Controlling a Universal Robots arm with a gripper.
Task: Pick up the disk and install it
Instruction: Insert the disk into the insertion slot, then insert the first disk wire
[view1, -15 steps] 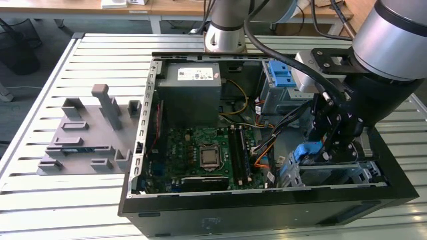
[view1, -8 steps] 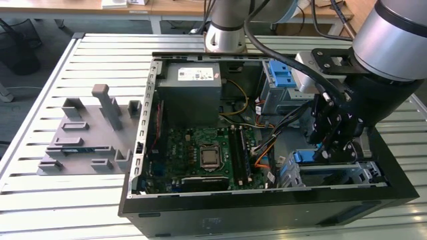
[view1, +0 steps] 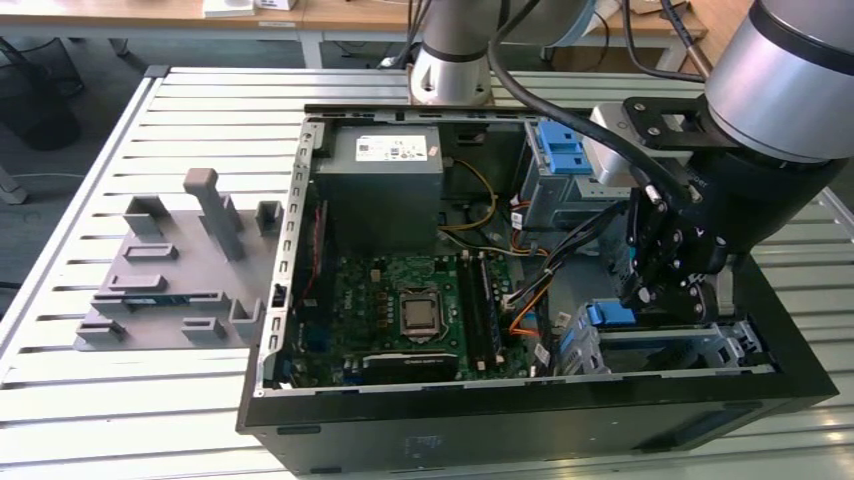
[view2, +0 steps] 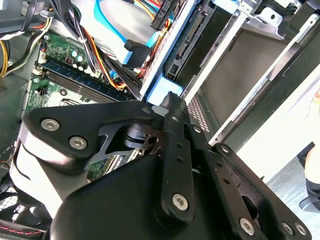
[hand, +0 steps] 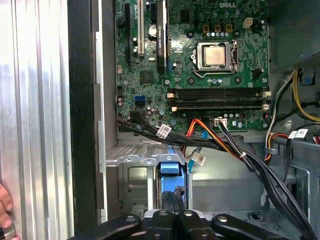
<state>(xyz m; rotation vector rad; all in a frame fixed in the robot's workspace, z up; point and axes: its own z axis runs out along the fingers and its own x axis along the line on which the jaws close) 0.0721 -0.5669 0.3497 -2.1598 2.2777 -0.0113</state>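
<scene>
Pretty cramped down by the drive cage (view1: 681, 345): cable bundle (hand: 235, 150) drapes right across the opening, case wall (view1: 787, 300) hems it in beside. Over the motherboard (view1: 400, 300) it's wide open.

Legible txt: DELL on mobo. Tiny print on white sticker (view1: 390, 150), PSU box (view1: 387, 185) beside mobo (view1: 400, 305): unreadable. Cable tags (hand: 163, 131) over mobo: same.
</scene>
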